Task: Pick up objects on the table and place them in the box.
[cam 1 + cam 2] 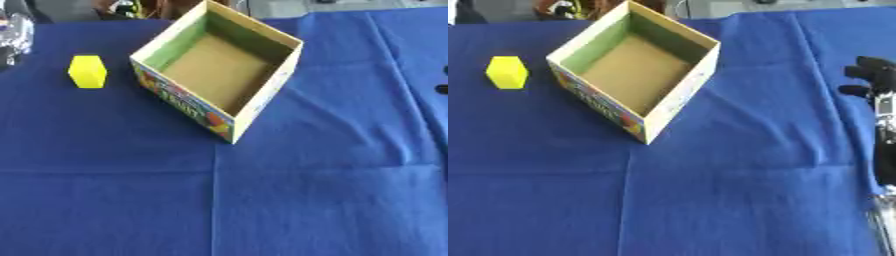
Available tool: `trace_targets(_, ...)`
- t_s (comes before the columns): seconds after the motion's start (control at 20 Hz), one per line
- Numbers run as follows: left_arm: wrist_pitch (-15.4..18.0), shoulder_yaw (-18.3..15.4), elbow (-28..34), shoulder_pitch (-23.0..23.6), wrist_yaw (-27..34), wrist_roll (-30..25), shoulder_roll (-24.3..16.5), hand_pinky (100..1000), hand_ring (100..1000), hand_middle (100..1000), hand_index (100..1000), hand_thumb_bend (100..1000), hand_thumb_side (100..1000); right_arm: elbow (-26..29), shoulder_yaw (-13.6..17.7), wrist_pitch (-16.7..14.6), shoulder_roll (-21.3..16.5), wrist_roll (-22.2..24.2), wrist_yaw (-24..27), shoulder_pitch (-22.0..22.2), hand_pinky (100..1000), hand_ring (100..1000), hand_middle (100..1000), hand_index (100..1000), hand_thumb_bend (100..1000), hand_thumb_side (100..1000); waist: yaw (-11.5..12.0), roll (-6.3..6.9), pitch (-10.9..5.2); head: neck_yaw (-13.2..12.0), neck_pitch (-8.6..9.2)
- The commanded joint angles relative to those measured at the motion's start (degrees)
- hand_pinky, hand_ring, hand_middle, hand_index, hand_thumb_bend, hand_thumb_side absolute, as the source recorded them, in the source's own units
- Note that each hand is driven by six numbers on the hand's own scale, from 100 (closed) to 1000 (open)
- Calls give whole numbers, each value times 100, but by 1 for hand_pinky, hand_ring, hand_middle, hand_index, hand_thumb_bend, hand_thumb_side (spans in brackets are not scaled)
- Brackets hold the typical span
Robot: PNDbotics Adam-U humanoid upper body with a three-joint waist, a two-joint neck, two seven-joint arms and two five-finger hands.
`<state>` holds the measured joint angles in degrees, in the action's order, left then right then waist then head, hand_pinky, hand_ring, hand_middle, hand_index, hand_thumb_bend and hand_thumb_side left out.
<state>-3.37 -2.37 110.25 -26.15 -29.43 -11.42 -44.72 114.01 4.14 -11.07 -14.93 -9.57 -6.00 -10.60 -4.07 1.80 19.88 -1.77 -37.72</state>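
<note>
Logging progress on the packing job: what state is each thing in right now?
Box: open-topped, upright, nothing visible inside.
Yellow block: on the cloth, left of the box, apart from it, untouched.
Cloth: spread over the table, creased.
Right hand: at the right edge, holding nothing, far from the block.
Left hand: partly in view at the left edge.

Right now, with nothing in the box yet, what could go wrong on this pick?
The yellow block sits to the box's left, while the right hand is at the far right edge. Reaching across with it could knock the tall box wall or drag the box askew. The blue cloth has creases, so the box may slide or the cloth bunch.
</note>
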Motion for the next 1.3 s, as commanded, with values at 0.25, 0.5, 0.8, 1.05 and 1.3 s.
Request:
trace_targets(0.25, 283, 486, -806, -647, -531, -588, -914, 713, 858, 858, 1000, 249, 929, 58, -56, -41, -136, 83, -79, -27, 665, 767, 615, 755, 100, 831, -49, -50, -38, -116, 25)
trace_targets(0.5, 686, 793, -1472, -1047, -933, -998, -1146, 773, 909, 874, 1000, 559, 992, 58, -94, -46, -156, 135, -103, -15, 666, 768, 615, 756, 100, 818, -72, -42, 4, -128, 90)
trace_targets(0.8, 1106, 1143, -2246, -1485, -1396, -1474, -1242, 798, 931, 929, 1000, 859, 974, 58, -124, -47, -169, 171, -137, 6, 667, 769, 615, 756, 100, 835, -86, -28, 42, -120, 140)
trace_targets(1.05, 1516, 1319, -2919, -1915, -1695, -1888, -1020, 794, 936, 975, 1000, 864, 919, 58, -141, -35, -162, 197, -161, 24, 667, 769, 615, 757, 100, 836, -100, -31, 58, -100, 171)
trace_targets(1.3, 1699, 1355, -3639, -2353, -1617, -2331, -710, 767, 915, 979, 1000, 580, 720, 58, -152, -15, -149, 215, -177, 48, 667, 769, 615, 757, 100, 840, -106, -41, 62, -95, 206)
